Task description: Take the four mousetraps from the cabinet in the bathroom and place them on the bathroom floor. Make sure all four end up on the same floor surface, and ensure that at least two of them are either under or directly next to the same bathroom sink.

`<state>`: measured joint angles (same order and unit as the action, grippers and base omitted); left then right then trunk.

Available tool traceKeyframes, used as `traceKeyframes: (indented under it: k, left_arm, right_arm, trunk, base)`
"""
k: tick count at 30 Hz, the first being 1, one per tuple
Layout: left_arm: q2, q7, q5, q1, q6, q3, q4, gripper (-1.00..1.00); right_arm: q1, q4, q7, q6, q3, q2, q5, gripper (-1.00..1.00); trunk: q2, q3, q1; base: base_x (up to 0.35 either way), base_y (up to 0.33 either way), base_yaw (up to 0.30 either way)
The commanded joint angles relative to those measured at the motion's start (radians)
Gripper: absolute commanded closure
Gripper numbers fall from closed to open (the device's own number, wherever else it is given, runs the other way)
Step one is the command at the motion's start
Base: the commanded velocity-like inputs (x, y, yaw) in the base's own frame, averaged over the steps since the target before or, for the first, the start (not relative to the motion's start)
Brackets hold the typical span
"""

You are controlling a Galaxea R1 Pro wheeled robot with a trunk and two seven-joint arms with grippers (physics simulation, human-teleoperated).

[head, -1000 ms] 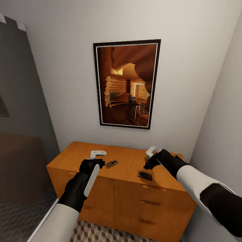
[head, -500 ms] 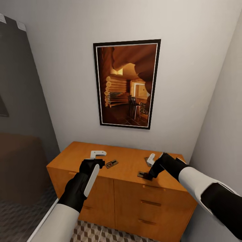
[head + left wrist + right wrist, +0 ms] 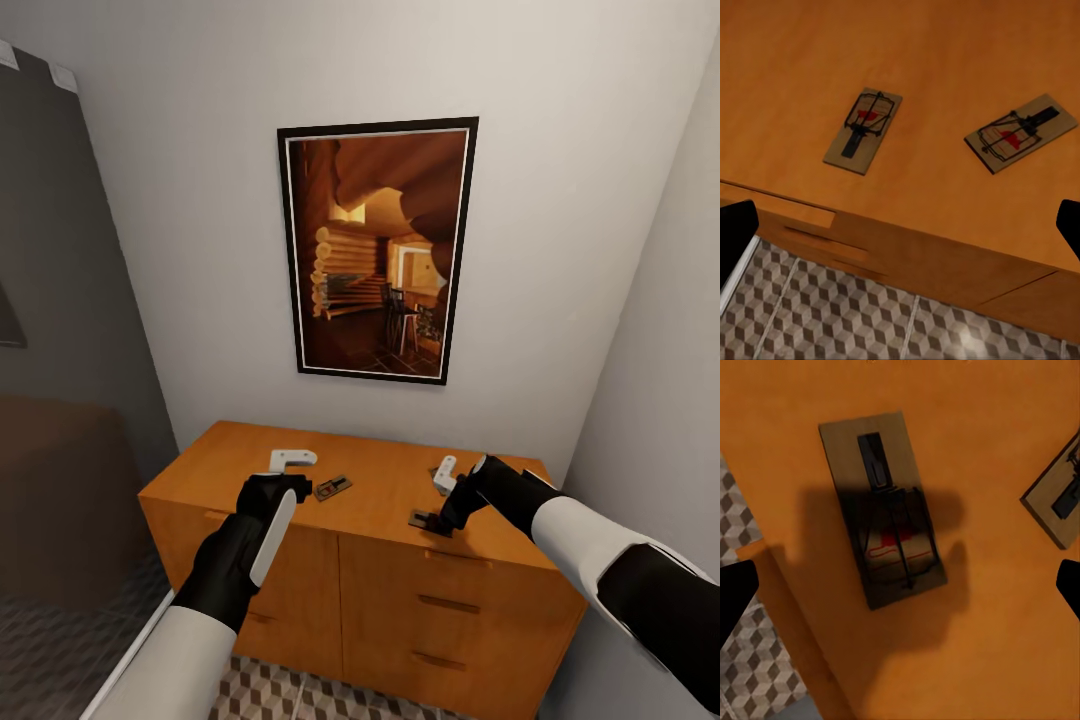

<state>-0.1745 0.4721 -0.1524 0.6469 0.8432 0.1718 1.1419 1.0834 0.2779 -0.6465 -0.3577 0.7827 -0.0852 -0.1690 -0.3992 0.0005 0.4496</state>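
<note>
Four mousetraps lie on top of the orange-brown cabinet [image 3: 300, 540]. One mousetrap [image 3: 333, 487] sits just right of my left gripper [image 3: 294, 462], which hovers open above the top. Another mousetrap [image 3: 424, 520] lies near the front edge, partly hidden under my right gripper [image 3: 441, 494]. In the right wrist view this trap [image 3: 881, 510] lies straight below the open right gripper [image 3: 900, 592], in its shadow, with a second trap [image 3: 1061, 502] at the edge. The left wrist view shows two traps [image 3: 862, 130] [image 3: 1020, 132] beyond the open left gripper [image 3: 900, 232].
A framed picture [image 3: 375, 250] hangs on the white wall behind the cabinet. The cube-patterned bathroom floor [image 3: 300, 695] shows below the cabinet front, also in the left wrist view [image 3: 870, 315]. A white wall closes in on the right, a dark panel [image 3: 60, 300] on the left.
My right gripper has come down and forward over the trap near the cabinet's front edge, now partly covering it. The left arm has stayed where it was.
</note>
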Motion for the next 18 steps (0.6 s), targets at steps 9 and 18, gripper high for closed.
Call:
traceKeyframes:
  k: [9,18]
  left_arm:
    - [0.0,0.009,-0.01,0.0,0.002,0.003,-0.019,-1.0]
    - [0.0,0.009,-0.011,0.0,0.001,0.003,-0.022,-1.0]
  right_arm:
    - [0.0,0.008,-0.006,0.0,-0.006,-0.001,-0.01,-1.0]
    - [0.0,0.009,0.002,0.014,-0.028,-0.001,-0.008,-1.0]
  trunk:
    - [-0.001,-0.001,0.0]
    - [-0.001,-0.001,0.0]
  base:
    - [0.0,0.0,0.0]
    - [0.0,0.0,0.0]
